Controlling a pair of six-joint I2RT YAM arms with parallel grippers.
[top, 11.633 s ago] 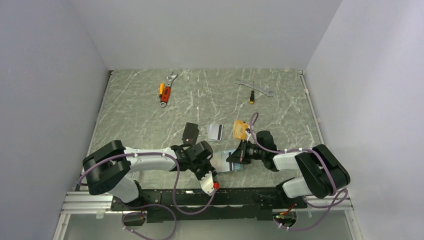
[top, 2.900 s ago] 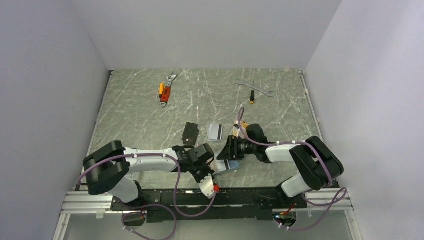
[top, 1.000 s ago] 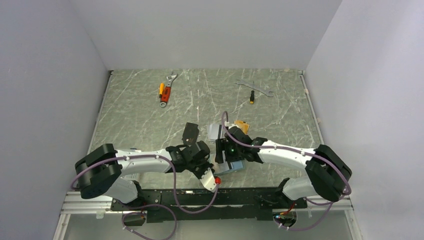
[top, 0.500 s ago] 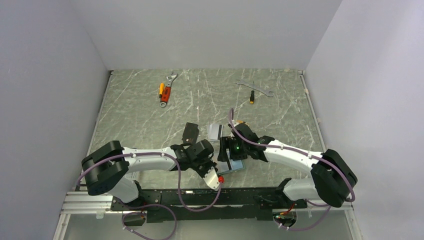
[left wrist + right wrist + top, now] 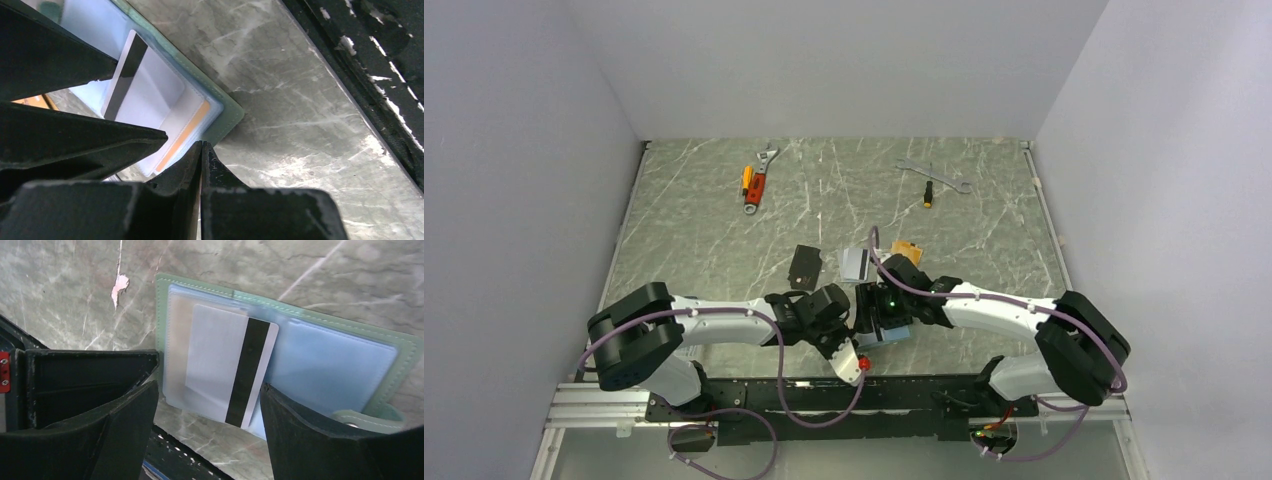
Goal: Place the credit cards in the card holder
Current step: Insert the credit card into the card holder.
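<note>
Card holder [image 5: 400,356] laid open at bench [image 5: 704,230] front edge, silver-grey card [image 5: 220,360] lying across inside. Left fingers [image 5: 175,190] together at holder edge. Right fingers [image 5: 75,390] apart, straddling card. Black card [image 5: 805,266] noted at 11 o'clock of holder.

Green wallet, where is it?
In the top view, the soft sage-green card holder lies open near the table's front edge, under the right gripper, beside the left gripper.

Left pincer [image 5: 200,150] wedged at card holder [image 5: 325,365] corner, right pincer [image 5: 209,385] straddling it, cards and tools beyond.
</note>
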